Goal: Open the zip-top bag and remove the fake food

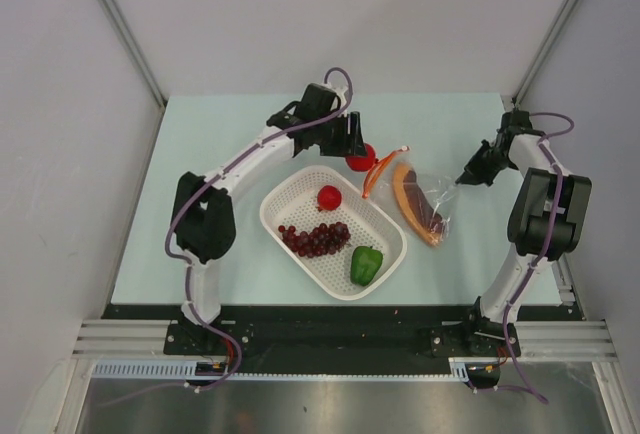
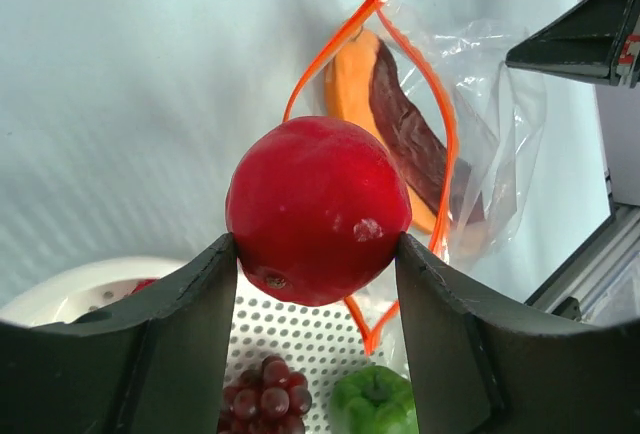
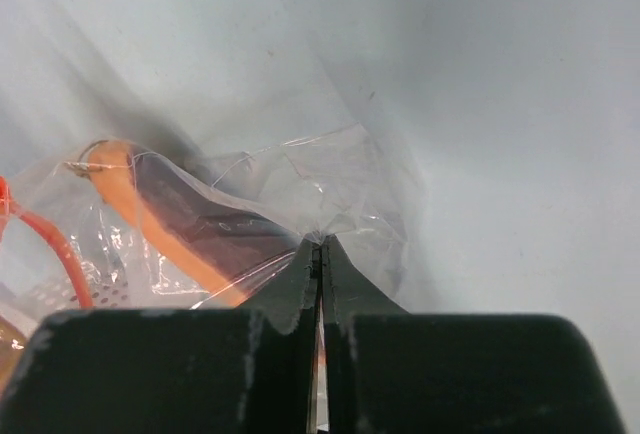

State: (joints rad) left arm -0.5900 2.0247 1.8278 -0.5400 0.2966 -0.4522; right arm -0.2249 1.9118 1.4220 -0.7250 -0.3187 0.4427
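Clamping the red round fruit (image 2: pixel 318 194) between the fingers of my left gripper (image 2: pixel 312 246), I held them spread just to its width. Beyond the fingertips lay the zip-top bag (image 2: pixel 500 124), zipper gaping, an orange piece (image 2: pixel 345 94) inside. My right gripper (image 3: pixel 320 246) was pinched flat on the bag's clear plastic.

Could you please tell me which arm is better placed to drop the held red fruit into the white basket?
Left. The left gripper grips the red fruit close to the basket, while the right gripper is shut on the zip-top bag at its closed end.
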